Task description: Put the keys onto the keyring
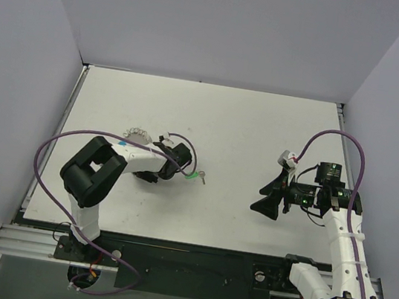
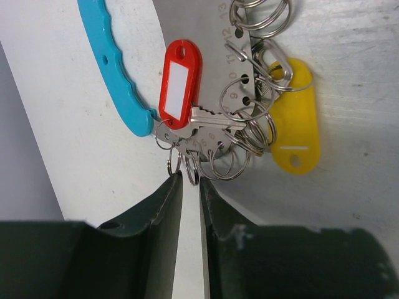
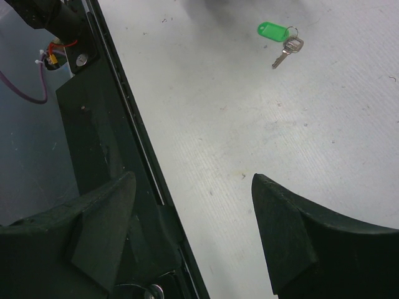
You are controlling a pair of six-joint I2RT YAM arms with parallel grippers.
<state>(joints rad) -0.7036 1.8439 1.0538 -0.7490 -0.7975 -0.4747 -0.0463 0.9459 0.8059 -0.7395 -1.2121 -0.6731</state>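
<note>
Left gripper (image 2: 189, 182) has its jaws nearly together; right gripper (image 3: 193, 180) gapes wide.

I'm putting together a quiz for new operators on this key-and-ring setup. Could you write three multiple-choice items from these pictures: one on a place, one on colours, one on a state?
1. Where is the green-tagged key?
A) in the right gripper
B) lying on the table
C) threaded on a ring

2. Which two tags hang just ahead of the left gripper?
A) a red tag and a yellow tag
B) a black one and a purple one
C) an orange one and a pink one

3. How does the right gripper stand?
A) shut on a key
B) shut on a cable
C) open, with nothing between its fingers

Answers: 1 B, the right wrist view shows it lying alone on the bare surface. 2 A, both show among the rings in the left wrist view. 3 C, its fingers stand wide apart over the table.
</note>
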